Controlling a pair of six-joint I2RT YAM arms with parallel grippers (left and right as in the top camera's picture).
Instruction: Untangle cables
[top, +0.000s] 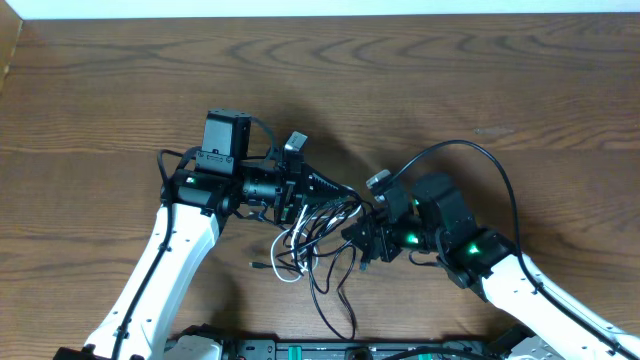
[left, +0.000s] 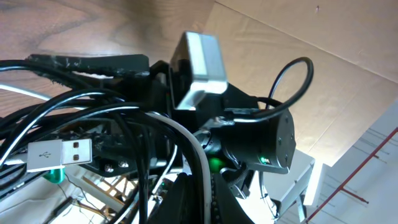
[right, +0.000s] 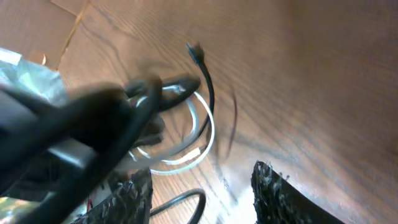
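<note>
A tangle of black and white cables (top: 312, 240) lies between the two arms. My left gripper (top: 338, 192) reaches into the top of the tangle. In the left wrist view it (left: 202, 202) is shut on a white cable (left: 198, 163) and black strands beside it. A silver USB plug (left: 59, 154) hangs at the left. My right gripper (top: 362, 238) sits at the tangle's right edge. Its fingers (right: 280, 198) stand open, with a black cable loop (right: 186, 200) low between them, untouched. A white loop (right: 198, 146) and a black cable end (right: 195, 51) lie beyond, on the table.
The wooden table (top: 480, 90) stretches behind and to both sides. Loose cable ends trail toward the front edge (top: 335, 310). The right arm's own black cable (top: 490, 165) arcs above it. The right arm's wrist (left: 264, 140) fills the left wrist view.
</note>
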